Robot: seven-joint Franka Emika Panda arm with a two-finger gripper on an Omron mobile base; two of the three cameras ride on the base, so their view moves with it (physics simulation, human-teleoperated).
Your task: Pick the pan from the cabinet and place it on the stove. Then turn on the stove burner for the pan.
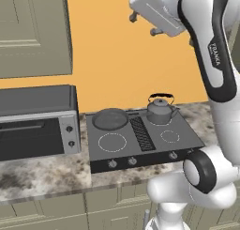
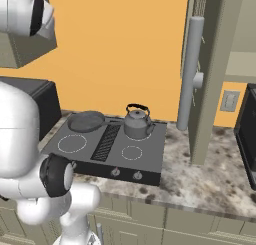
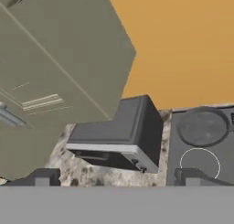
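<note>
The pan (image 1: 110, 118) (image 2: 86, 121) (image 3: 202, 127) lies flat on the back-left burner of the stove (image 1: 183, 141) (image 2: 150, 156) (image 3: 175, 147). Its handle points right, towards the kettle. My gripper (image 1: 143, 25) (image 3: 116, 178) hangs high above the counter, well apart from the pan, open with nothing between its fingertips (image 3: 41, 177). It looks down at the stove's left side. A grey-beige wall cabinet (image 1: 33, 32) (image 3: 55, 72) hangs to the left with its door shut. To the right of the stove, a cabinet door with a long grey bar handle (image 2: 191, 74) stands open, edge-on.
A grey kettle (image 1: 159, 111) (image 2: 137, 124) stands on the back-right burner. The boxy toaster oven (image 1: 37, 126) (image 3: 119, 136) sits left of the stove. Small round knobs (image 1: 132, 161) (image 2: 115, 172) line the stove's front edge. A dark appliance (image 2: 247, 134) is at the far right.
</note>
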